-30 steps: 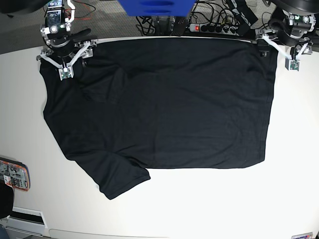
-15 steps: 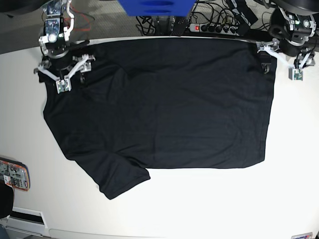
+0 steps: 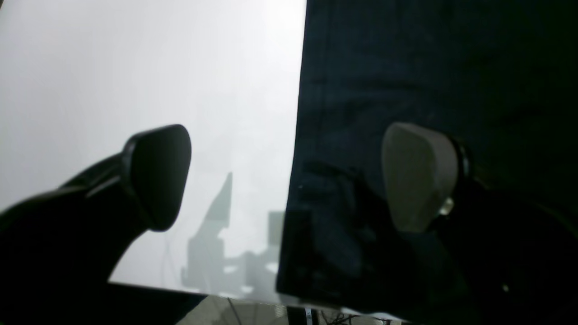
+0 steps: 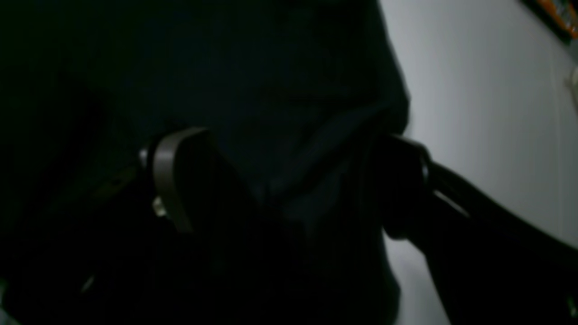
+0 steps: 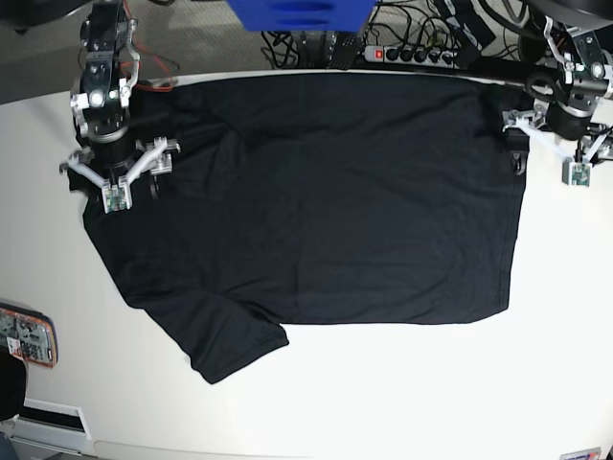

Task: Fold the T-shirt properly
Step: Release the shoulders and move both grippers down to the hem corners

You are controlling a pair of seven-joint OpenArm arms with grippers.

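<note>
The T-shirt [image 5: 316, 201] lies spread flat on the white bench [image 5: 402, 393], and no fold looks made yet, so all the folding is left. The left pincer [image 3: 289, 180] and the right pincer [image 5: 117, 177] are both wide apart and grasp nothing, each over a shirt edge. There is lots of bare bench in front for moving.

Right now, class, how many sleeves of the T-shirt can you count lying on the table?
1 shows clearly: a sleeve of the T-shirt spread toward the table's near edge. The other, by the right gripper, may be hidden in dark folds.
</note>
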